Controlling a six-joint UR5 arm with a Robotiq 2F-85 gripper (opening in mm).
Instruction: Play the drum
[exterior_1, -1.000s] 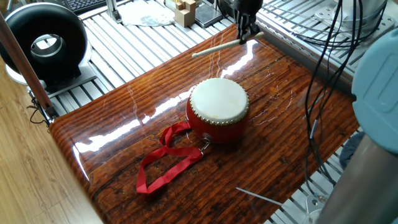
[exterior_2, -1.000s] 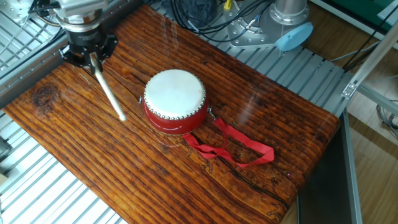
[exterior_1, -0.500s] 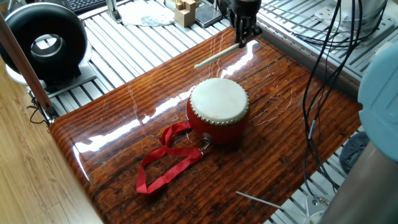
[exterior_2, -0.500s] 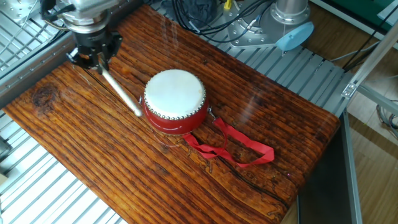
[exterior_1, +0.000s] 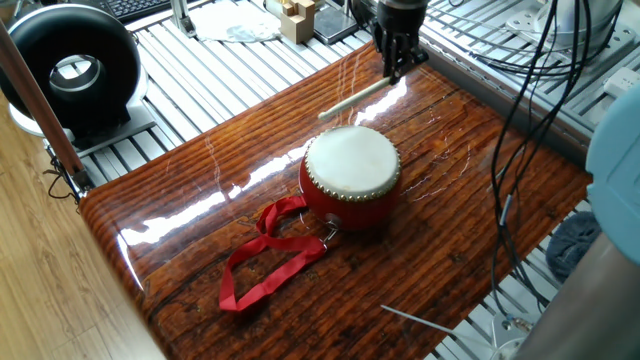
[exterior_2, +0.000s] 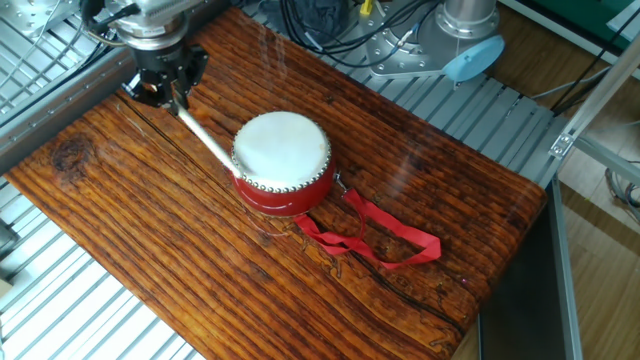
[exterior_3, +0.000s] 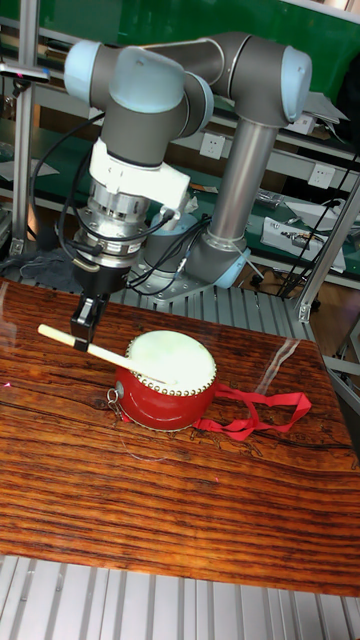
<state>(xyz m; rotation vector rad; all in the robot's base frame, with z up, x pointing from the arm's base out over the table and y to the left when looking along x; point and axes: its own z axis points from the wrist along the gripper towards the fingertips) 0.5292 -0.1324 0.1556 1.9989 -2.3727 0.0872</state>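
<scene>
The drum (exterior_1: 350, 168) (exterior_2: 283, 152) (exterior_3: 168, 372), red with a cream skin and studded rim, stands mid-table. Its red ribbon strap (exterior_1: 262, 258) (exterior_2: 388, 236) (exterior_3: 258, 408) trails loose on the wood. My gripper (exterior_1: 393, 68) (exterior_2: 168, 92) (exterior_3: 88, 326) hangs over the table's far edge beside the drum, shut on a thin pale wooden stick (exterior_1: 356, 97) (exterior_2: 206, 140) (exterior_3: 108, 352). The stick slants down toward the drum, and its free end reaches the skin's edge in the tall fixed view. Whether it touches the skin I cannot tell.
The glossy wooden tabletop (exterior_1: 190, 200) rests on a slatted metal bench. A black ring-shaped device (exterior_1: 70, 62) stands at one corner, wooden blocks (exterior_1: 297, 18) behind it. Cables (exterior_1: 520, 110) hang by the arm's side. A thin pale strip juts out from the arm's base.
The gripper has shifted along the table edge toward the drum. The stick has swung with it, and its free end has gone from the bare wood to the drum's rim.
</scene>
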